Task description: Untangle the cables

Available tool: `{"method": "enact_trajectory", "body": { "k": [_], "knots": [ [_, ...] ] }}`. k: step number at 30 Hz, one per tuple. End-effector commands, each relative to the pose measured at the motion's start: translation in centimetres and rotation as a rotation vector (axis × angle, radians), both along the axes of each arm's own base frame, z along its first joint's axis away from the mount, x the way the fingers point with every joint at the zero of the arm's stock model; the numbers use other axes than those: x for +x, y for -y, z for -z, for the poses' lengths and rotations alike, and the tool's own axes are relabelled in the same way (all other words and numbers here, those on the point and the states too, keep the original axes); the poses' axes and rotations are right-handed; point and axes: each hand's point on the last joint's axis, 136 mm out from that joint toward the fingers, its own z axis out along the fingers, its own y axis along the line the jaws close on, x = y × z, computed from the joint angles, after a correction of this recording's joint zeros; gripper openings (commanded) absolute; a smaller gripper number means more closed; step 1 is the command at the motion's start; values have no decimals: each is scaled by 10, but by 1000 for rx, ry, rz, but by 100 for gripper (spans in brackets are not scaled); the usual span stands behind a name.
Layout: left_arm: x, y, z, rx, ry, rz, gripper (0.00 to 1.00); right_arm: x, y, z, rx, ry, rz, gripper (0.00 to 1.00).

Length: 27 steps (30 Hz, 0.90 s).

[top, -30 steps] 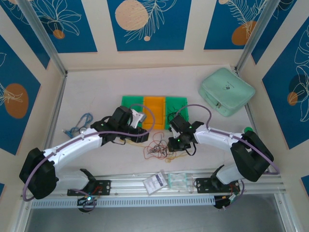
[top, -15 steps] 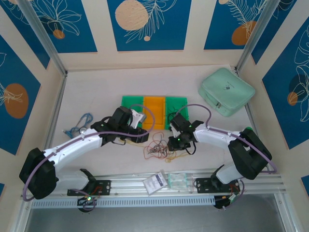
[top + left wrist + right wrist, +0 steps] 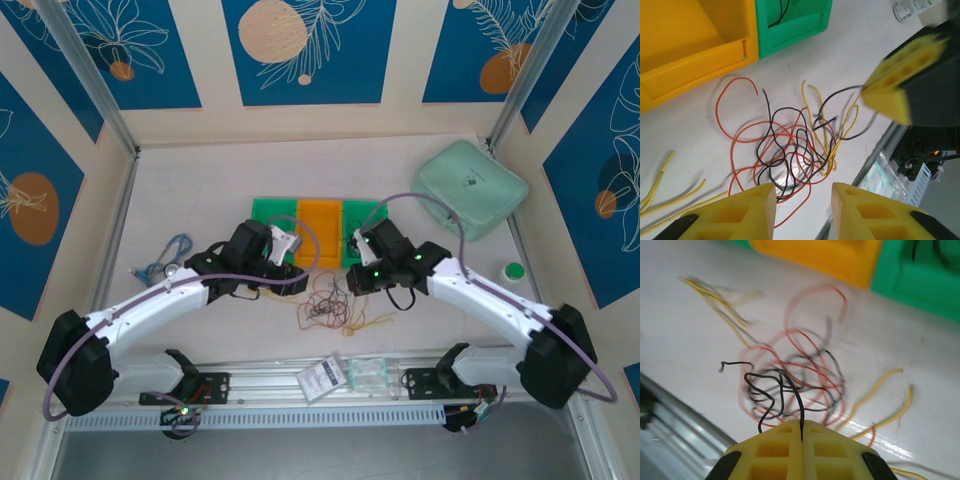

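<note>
Right gripper on black cable, tangle blurred

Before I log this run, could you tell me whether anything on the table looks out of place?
Nothing looks damaged. The cables lie in a knotted heap before the orange bin, a few yellow strands lying apart from it. The right claw is shut on one black wire from the heap.
</note>
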Motion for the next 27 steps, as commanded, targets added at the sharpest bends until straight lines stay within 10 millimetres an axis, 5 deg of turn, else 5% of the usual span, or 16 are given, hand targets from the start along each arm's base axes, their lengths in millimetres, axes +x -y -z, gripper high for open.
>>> {"method": "enact_trajectory", "body": {
  "k": [1,12,21,27],
  "knots": [
    [-2,4,-9,-42,44,41,34,-7,0,-38,41,52,-31,0],
    [-3,1,-12,-53,86,45,34,-2,-2,-107,147,192,-28,0],
    [-4,-1,-26,-79,139,49,37,6,13,-107,88,215,8,0],
    [-5,9,-54,-169,208,94,43,-5,8,-100,87,130,-71,0]
  ]
}}
